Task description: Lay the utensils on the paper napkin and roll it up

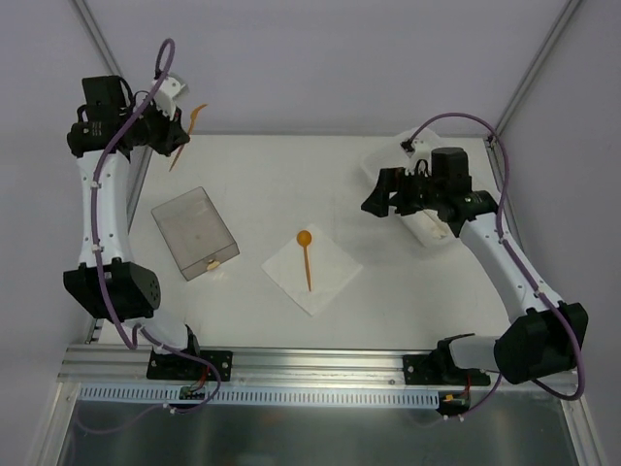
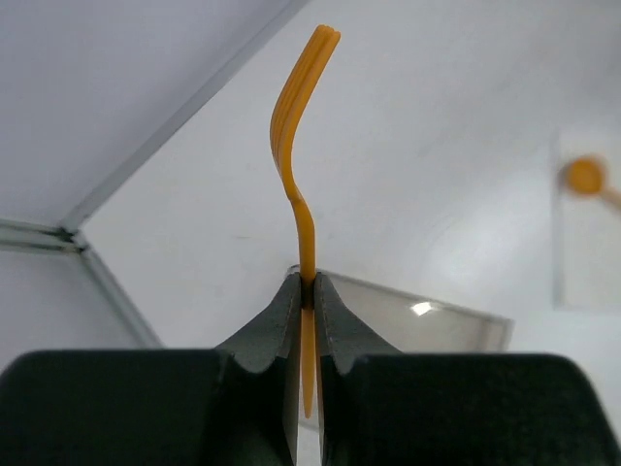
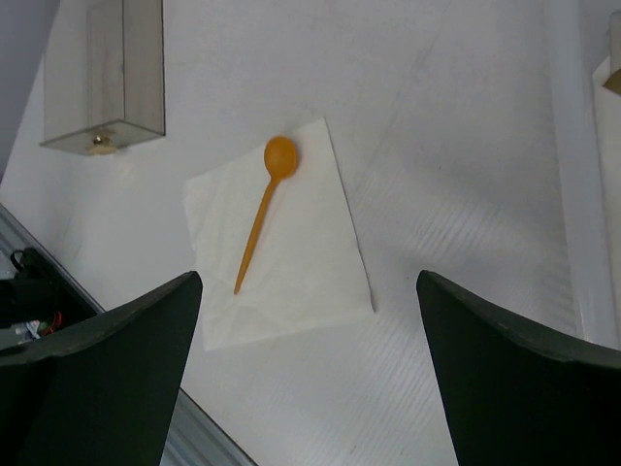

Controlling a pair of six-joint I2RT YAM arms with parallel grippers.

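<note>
A white napkin (image 1: 325, 277) lies flat on the table (image 1: 291, 175), just short of the middle of the front edge. It is turned like a diamond, with its corners pointing at the table's edges. One orange spoon (image 1: 307, 260) rests on it, roughly along the diagonal, bowl toward the far edge and handle tip toward the front. Lying across the middle like this, it looks set to be wrapped inside the sheet.

A second utensil (image 2: 291, 126), also orange and probably a fork though seen edge-on, is up in the air over the far left corner. The left gripper (image 2: 307, 286) is clenched on its handle, and the curved head sticks out well past the fingertips. This low pinch leaves most of the length free, which should make it easy to lay down beside the spoon. It is well apart from the napkin, so carrying it across seems to be the step in hand.

A smoky clear box (image 1: 194, 233) sits on the table near the left edge, between that corner and the napkin.

The right gripper (image 3: 309, 282) is in the air toward the far right corner, above a translucent white tray (image 1: 432, 231). Its jaws are spread wide and hold nothing. Its wrist camera looks down between them at the napkin and spoon. It is moving, though still out of the left arm's way. Rolling has not begun.
</note>
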